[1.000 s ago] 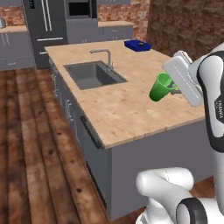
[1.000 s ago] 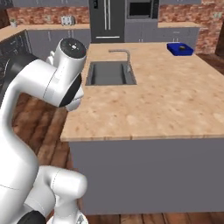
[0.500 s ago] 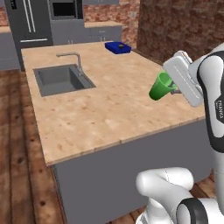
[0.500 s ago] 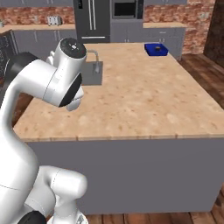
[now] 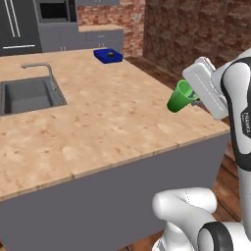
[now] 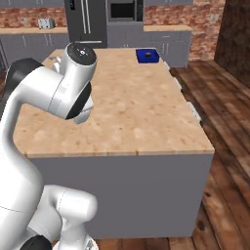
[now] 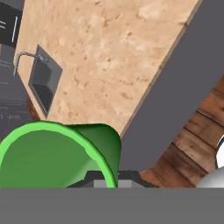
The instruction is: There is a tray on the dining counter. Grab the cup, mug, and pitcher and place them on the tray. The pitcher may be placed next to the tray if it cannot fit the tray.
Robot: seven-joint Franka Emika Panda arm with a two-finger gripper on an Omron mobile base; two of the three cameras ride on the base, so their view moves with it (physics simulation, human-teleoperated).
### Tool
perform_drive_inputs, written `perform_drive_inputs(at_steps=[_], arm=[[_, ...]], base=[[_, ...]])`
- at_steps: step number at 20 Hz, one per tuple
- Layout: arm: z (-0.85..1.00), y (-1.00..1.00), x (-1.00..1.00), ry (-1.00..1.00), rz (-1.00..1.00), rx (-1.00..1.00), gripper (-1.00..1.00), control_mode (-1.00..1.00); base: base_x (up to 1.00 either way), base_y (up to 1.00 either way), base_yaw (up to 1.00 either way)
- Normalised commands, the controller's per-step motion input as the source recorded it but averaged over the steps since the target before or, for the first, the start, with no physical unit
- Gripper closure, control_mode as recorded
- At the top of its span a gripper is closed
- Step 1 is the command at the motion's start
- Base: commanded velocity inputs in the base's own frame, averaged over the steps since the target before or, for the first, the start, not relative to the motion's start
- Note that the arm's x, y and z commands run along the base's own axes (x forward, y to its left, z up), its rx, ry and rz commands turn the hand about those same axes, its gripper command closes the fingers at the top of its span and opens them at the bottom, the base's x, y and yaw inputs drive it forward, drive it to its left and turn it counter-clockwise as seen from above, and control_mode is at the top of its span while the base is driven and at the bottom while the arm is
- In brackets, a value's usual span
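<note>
Nearest the base, the gripper (image 5: 192, 98) is clamped on the cup (image 5: 180, 96), holding it tilted in the air off the near right corner of the dining counter (image 5: 103, 117), above the wooden floor (image 6: 222, 141) rather than over the top. The hand view confirms the grip: the cup's rim (image 7: 57, 148) sits right at the fingers, with the counter edge and floor beyond. Judged step: the cup is in transit to the tray (image 5: 108, 56), not yet delivered. The next move calls for carrying the cup up the length of the counter, either by driving along its right side or by a long reach, then righting it and lowering it inside the rim. The counter top between here and the tray is bare, giving free passage; the sink (image 5: 27, 95) and faucet (image 5: 40, 68) lie well to the left of that line. The tray sits at the far right corner, close to the edges, so overshoot risks a drop. Something dark appears to stand in it; what it is cannot be told.
</note>
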Motion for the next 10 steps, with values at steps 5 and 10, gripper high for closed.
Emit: perform_drive_inputs(at_steps=[5,10], arm=[[0.0,0.0,0.0,0.0,0.0,0.0,1.0,1.0],[0.0,0.0,0.0,0.0,0.0,0.0,1.0,1.0]], base=[[0.13,-1.0,0.0],[0.19,-1.0,0.0]])
